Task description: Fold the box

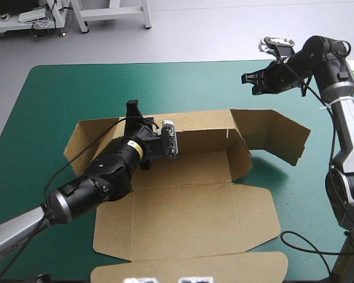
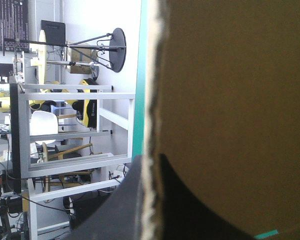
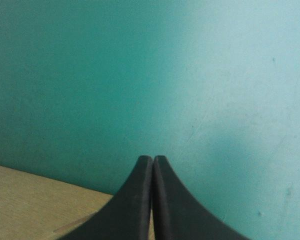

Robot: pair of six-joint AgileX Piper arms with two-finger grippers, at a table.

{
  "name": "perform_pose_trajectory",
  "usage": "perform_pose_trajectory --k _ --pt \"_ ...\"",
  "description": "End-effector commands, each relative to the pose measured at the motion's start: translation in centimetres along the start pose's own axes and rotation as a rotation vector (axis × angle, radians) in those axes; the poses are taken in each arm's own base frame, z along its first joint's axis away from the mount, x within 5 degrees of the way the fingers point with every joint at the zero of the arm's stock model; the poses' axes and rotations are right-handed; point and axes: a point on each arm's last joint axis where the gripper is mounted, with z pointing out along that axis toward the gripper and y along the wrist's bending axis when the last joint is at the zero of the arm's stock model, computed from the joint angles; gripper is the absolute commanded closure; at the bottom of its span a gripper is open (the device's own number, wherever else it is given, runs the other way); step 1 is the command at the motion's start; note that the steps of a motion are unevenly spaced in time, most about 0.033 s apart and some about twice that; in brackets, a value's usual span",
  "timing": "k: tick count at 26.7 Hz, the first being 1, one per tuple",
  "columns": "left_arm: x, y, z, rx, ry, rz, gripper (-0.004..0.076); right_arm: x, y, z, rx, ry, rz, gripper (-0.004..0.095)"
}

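- On the teal-green counter (image 1: 47, 100), near its middle, lies one brown box (image 1: 189, 218). It is the only task thing in view, and I judge it roughly half formed.
- Done so far, as far as the high view shows:
  - the far long wall (image 1: 194, 127) stands up;
  - the end wall on the right is raised, and its side panel (image 1: 277, 138) swings outward over the cover;
  - the end panel on the left (image 1: 85, 141) leans partway up.
- Still to do, by my reading:
  - the broad near panels lie flat toward the near edge;
  - no near wall is raised, and the end flaps are not tucked in, so the tray is not locked.
- Two arms are counted, one from each side, each with one pincer.
- The left pincer (image 1: 133, 108) sits just left of the middle of the far wall. The left wrist view shows a board edge running between its black fingers (image 2: 135, 200), so it is clamped on the box.
- The right pincer (image 1: 252, 78) hangs raised over the far right of the counter, well apart from the box. Its fingers (image 3: 140, 200) are pressed together in a point and hold nothing, with only the cover and a corner of board ahead.
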Motion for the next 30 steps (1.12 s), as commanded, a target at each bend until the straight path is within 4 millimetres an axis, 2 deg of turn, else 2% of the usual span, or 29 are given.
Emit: perform_pose_trajectory --k 1,10,15,18,26,30 --pt "-0.1 1.8 -1.4 -0.076 -0.029 -0.010 0.0733 1.6 1.3 -1.5 -0.025 0.012 -0.054 0.0921" --pt "0.1 1.8 -1.3 -0.072 -0.018 -0.040 0.0733 5.6 1.8 -2.5 -0.062 0.084 -0.102 0.0921" --pt "0.1 1.8 -1.3 -0.072 -0.018 -0.042 0.0733 7.5 2.2 -2.4 -0.133 0.115 -0.143 0.0921" --pt "0.1 1.8 -1.3 -0.072 -0.018 -0.036 0.0733 8.1 2.5 -2.7 -0.161 0.115 -0.162 0.0921" --pt "0.2 1.8 -1.3 -0.070 -0.004 -0.039 0.0733 9.3 4.1 -4.9 -0.259 0.031 -0.306 0.0921" --pt "0.3 1.8 -1.3 -0.070 0.008 -0.040 0.0733 9.6 4.2 -5.1 -0.255 0.009 -0.330 0.0921"
